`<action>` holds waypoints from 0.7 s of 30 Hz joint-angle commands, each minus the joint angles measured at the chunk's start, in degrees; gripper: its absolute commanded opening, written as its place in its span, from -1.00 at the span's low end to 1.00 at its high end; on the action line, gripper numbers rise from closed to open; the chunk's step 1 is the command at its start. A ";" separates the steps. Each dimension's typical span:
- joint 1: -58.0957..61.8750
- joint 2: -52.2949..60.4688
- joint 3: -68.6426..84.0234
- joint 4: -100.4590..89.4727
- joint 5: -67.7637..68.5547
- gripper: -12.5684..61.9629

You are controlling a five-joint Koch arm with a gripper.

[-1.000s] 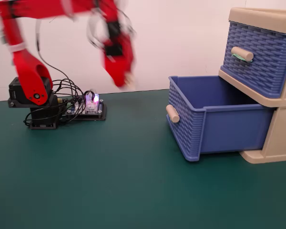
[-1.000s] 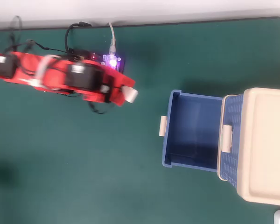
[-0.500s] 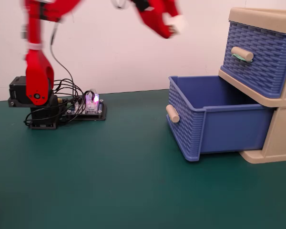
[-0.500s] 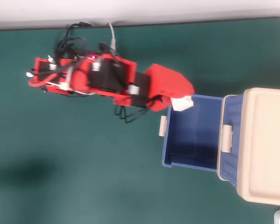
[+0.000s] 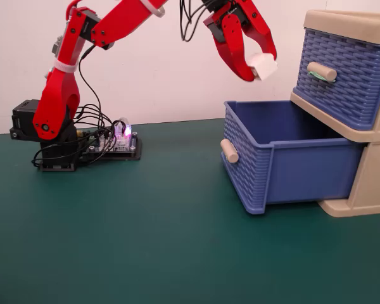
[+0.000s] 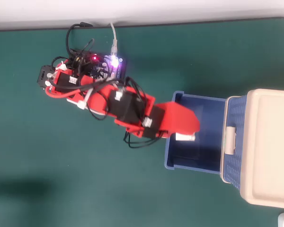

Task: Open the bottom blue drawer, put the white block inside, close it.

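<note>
Step 2 of 3 going on: bottom blue drawer [image 5: 285, 158] pulled out, red claw [image 5: 261, 68] clamped on white block [image 5: 264, 66], hanging above drawer's open mouth, roughly 12 o'clock from peg handle [image 5: 229, 151]. Next, I'd guess: lower, let go inside, then push shut. Upper drawer [image 5: 342, 76] stays closed.

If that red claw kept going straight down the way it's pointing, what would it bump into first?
Most likely the floor inside the bottom blue drawer, which stands pulled open. The gripper holds the white block and points downward; the overhead view shows the block over the drawer's open cavity, clear of its walls, though depth is hard to judge.
</note>
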 commanded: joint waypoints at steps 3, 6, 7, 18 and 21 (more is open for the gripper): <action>-0.35 0.00 -2.37 -0.79 0.79 -0.81; -0.35 -0.26 -2.29 -0.79 1.23 -0.09; -0.35 -0.35 -2.20 -0.70 1.32 0.08; -0.26 1.93 -3.78 -0.88 1.23 0.24; 0.70 5.27 -3.87 -0.09 1.23 0.24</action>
